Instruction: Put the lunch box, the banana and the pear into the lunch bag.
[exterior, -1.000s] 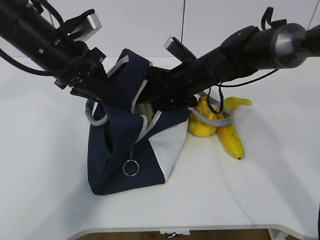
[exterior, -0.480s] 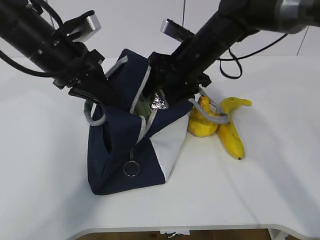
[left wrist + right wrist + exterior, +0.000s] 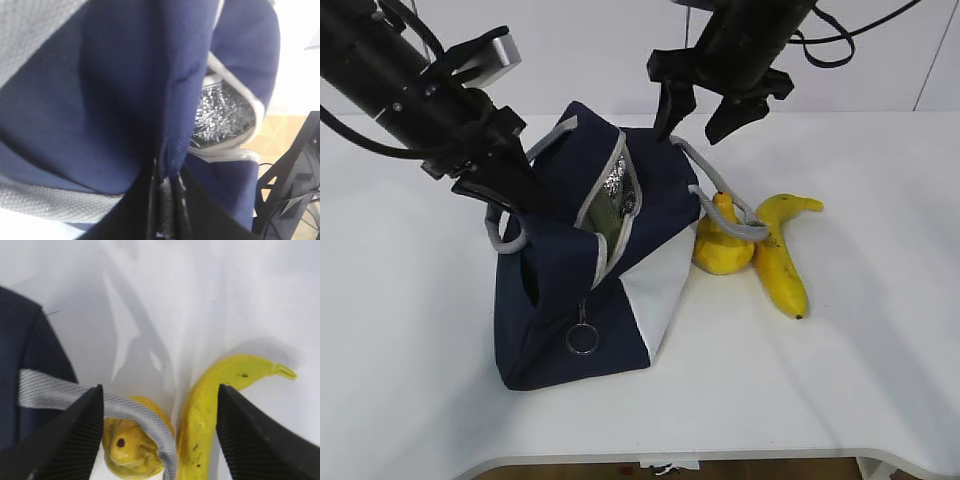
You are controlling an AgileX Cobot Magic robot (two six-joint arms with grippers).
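The navy lunch bag (image 3: 560, 300) stands in the middle of the table with its mouth held open. Inside the opening shows the green lid of the lunch box (image 3: 609, 217) against the silver lining (image 3: 222, 117). My left gripper (image 3: 520, 195) is shut on a fold of the bag's navy rim (image 3: 170, 150). High above the bag's right side my right gripper (image 3: 688, 130) hangs open and empty. Below it lie the pear (image 3: 127, 450) and the banana (image 3: 210, 410), side by side right of the bag. A grey handle (image 3: 125, 412) is draped over the pear (image 3: 720, 250).
The banana (image 3: 782, 265) lies on the white table (image 3: 860, 360), with bare tabletop to its right and in front. A ring pull (image 3: 582, 337) hangs on the bag's front. The table's front edge runs along the bottom of the exterior view.
My right gripper has risen out of the bag's mouth to well above it, with jaws wide and empty. The lunch box stays inside. The left arm has not moved.
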